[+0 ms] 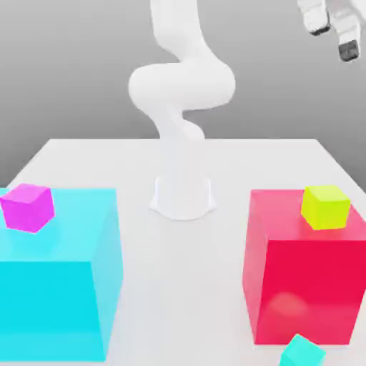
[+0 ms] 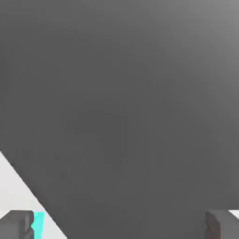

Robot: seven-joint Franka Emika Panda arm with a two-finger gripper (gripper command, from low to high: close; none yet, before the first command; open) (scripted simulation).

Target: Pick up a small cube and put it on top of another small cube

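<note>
A small magenta cube [image 1: 28, 207] sits on the top of a large cyan block [image 1: 57, 286] at the exterior view's left. On a large red block [image 1: 300, 279] at the right rests a small yellow-green cube [image 1: 326, 206]. A small teal cube [image 1: 302, 352] lies on the table in front of the red block. My gripper [image 1: 332, 39] hangs high in the air, well above the yellow-green cube, open with nothing between its fingers. In the hand view the two fingertips [image 2: 16, 225] stand far apart, and a sliver of cyan [image 2: 38, 224] shows beside one.
The arm's white base [image 1: 183, 196] stands mid-table between the two large blocks. The white table [image 1: 179, 286] runs between the blocks toward the front edge. Grey background lies behind the table.
</note>
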